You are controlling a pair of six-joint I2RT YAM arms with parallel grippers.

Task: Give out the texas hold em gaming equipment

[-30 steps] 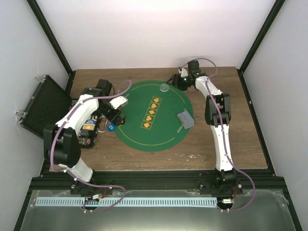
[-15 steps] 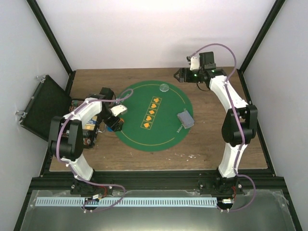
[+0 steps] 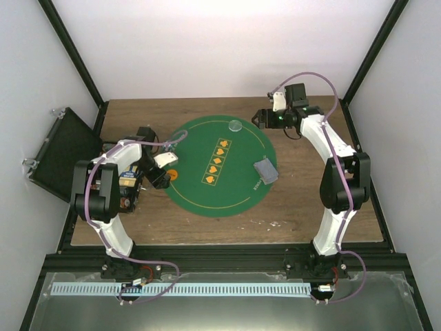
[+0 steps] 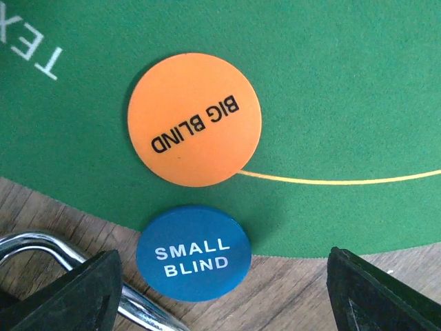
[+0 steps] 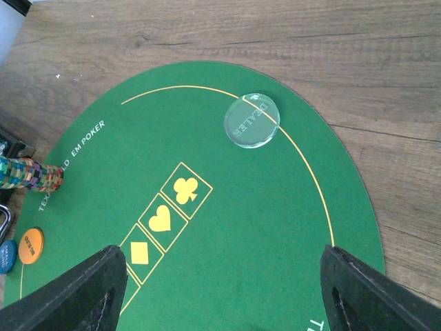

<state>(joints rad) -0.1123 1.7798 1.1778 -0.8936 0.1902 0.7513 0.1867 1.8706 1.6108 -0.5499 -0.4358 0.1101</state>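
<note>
An orange disc (image 4: 194, 119) marked BIG BLIND lies on the green mat's left edge (image 3: 173, 174). Just below it a blue disc (image 4: 193, 253) marked SMALL BLIND straddles the mat's rim and the wood. My left gripper (image 4: 227, 296) hangs open over the blue disc, its fingers well apart and touching nothing. A clear dealer disc (image 5: 251, 121) rests on the mat's far rim (image 3: 236, 126). My right gripper (image 5: 224, 289) is open and empty, raised at the back right of the mat (image 3: 258, 117). A grey-blue deck of cards (image 3: 265, 171) sits on the mat's right side.
The round green mat (image 3: 227, 193) fills the table's middle. A black case (image 3: 62, 152) stands open at the left edge, with a box of coloured chips (image 3: 127, 186) beside the left arm. A metal latch (image 4: 34, 245) lies by the left finger.
The left gripper has shifted down-left to the mat's edge, narrowed a little, and the orange disc now shows there. The right gripper has drawn back right from the clear disc, leaving it on the mat.
</note>
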